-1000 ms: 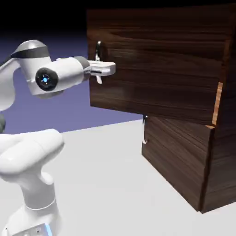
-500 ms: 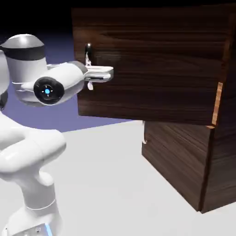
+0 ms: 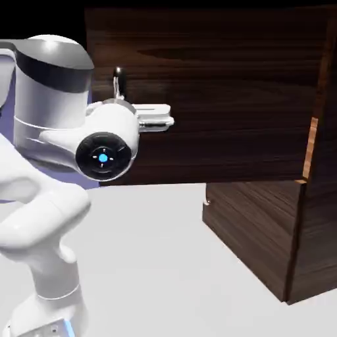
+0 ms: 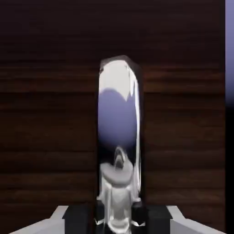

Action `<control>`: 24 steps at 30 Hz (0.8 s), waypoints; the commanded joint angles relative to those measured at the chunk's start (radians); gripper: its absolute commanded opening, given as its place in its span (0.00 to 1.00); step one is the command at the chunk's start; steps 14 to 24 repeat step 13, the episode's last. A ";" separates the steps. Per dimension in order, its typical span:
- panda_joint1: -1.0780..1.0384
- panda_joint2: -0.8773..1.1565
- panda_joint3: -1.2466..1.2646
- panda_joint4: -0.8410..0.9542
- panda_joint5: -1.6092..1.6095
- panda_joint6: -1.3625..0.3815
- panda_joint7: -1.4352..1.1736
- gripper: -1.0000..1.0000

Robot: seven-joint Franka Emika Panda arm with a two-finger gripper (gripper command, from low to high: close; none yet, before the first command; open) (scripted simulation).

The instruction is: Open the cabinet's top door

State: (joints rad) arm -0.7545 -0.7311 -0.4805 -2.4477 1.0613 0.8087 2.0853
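Ideally, the tool (image 4: 118, 219), pinching the handle (image 4: 119, 137), follows the top door (image 3: 217, 99)'s arc. Straight pulling risks slipping off.

Plain pale grey surface (image 3: 151, 250) spreading across the near and middle ground, bare and evenly lit, blue-violet backdrop (image 3: 6, 118) showing at the far left, a thin strip of it at the hand view's right edge

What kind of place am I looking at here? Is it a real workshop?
Most likely a computer-rendered test scene, not a real room. A white robot arm stands on a bare pale table before a flat violet backdrop, its gripper shut on the silver handle of a walnut cabinet.
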 commanded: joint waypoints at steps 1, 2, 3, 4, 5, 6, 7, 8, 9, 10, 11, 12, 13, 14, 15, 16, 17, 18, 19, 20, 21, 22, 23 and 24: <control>0.020 0.036 -0.021 0.032 -0.018 -0.024 -0.019 0.00; 0.040 0.072 -0.042 0.064 -0.036 -0.048 -0.038 0.00; 0.060 0.109 -0.063 0.097 -0.052 -0.073 -0.057 0.00; 0.080 0.145 -0.084 0.131 -0.067 -0.098 -0.077 0.00; 0.100 0.181 -0.105 0.165 -0.082 -0.124 -0.097 0.00; 0.119 0.217 -0.126 0.199 -0.095 -0.150 -0.118 0.00; 0.137 0.254 -0.146 0.233 -0.108 -0.177 -0.139 0.00; 0.155 0.290 -0.166 0.268 -0.121 -0.204 -0.161 0.00; 0.172 0.326 -0.186 0.303 -0.132 -0.232 -0.183 0.00; 0.188 0.362 -0.205 0.337 -0.144 -0.260 -0.207 0.00; 0.202 0.399 -0.223 0.372 -0.154 -0.288 -0.232 0.00; 0.215 0.435 -0.240 0.407 -0.165 -0.316 -0.258 0.00; 0.225 0.465 -0.254 0.435 -0.174 -0.340 -0.280 0.00; 0.225 0.465 -0.254 0.435 -0.174 -0.340 -0.280 0.00; 0.225 0.465 -0.254 0.435 -0.174 -0.340 -0.280 0.00; 0.225 0.465 -0.254 0.435 -0.174 -0.340 -0.280 0.00; 0.225 0.465 -0.254 0.435 -0.174 -0.340 -0.280 0.00; 0.225 0.465 -0.254 0.435 -0.174 -0.340 -0.280 0.00; 0.225 0.465 -0.254 0.435 -0.174 -0.340 -0.280 0.00; 0.225 0.465 -0.254 0.435 -0.174 -0.340 -0.280 0.00; 0.225 0.465 -0.254 0.435 -0.174 -0.340 -0.280 0.00; 0.225 0.465 -0.254 0.435 -0.174 -0.340 -0.280 0.00; 0.225 0.465 -0.254 0.435 -0.174 -0.340 -0.280 0.00; 0.225 0.465 -0.254 0.435 -0.174 -0.340 -0.280 0.00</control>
